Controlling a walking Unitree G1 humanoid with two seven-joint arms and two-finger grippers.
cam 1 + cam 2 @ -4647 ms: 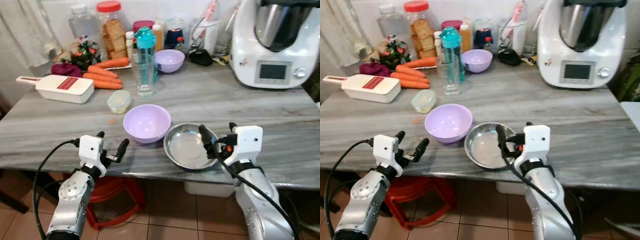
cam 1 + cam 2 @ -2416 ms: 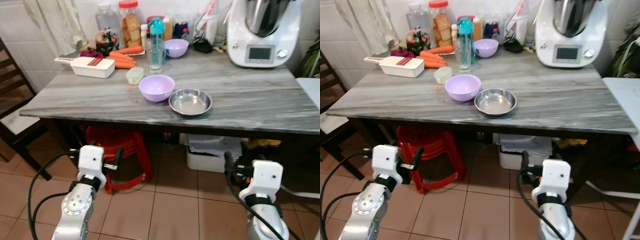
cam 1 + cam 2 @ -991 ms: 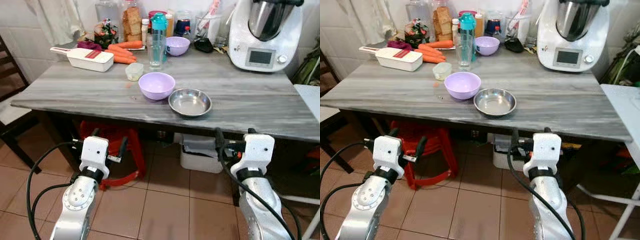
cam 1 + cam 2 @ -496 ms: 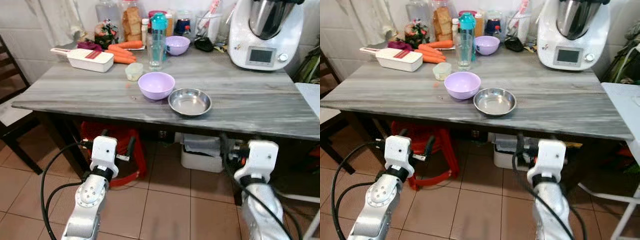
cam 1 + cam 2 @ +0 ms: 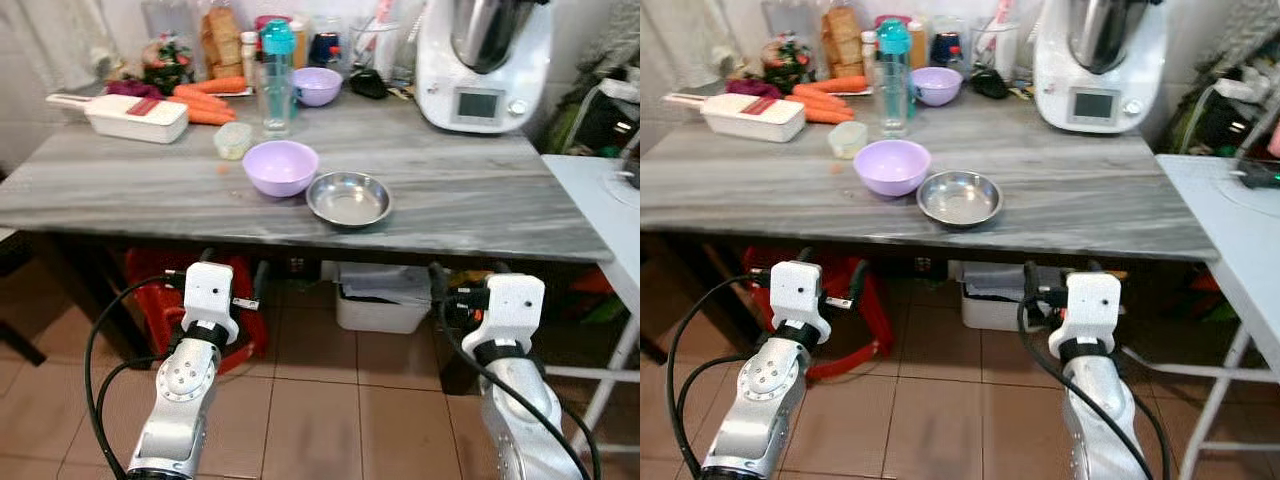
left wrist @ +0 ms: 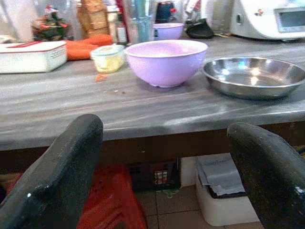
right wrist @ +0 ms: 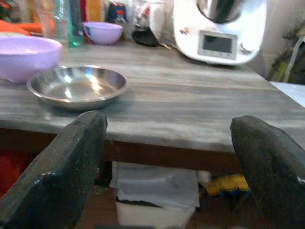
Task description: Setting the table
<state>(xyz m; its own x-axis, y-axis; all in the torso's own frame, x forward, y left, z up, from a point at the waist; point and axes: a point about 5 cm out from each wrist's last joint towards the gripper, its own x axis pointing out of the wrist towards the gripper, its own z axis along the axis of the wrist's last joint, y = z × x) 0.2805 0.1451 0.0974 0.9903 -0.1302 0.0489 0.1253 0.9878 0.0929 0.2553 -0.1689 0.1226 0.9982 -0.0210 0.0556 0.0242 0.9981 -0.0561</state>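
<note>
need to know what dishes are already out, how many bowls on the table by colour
purple bowls: 2, the near purple bowl and the far purple bowl
steel bowls: 1, the steel bowl beside the near purple one
total: 3
</note>
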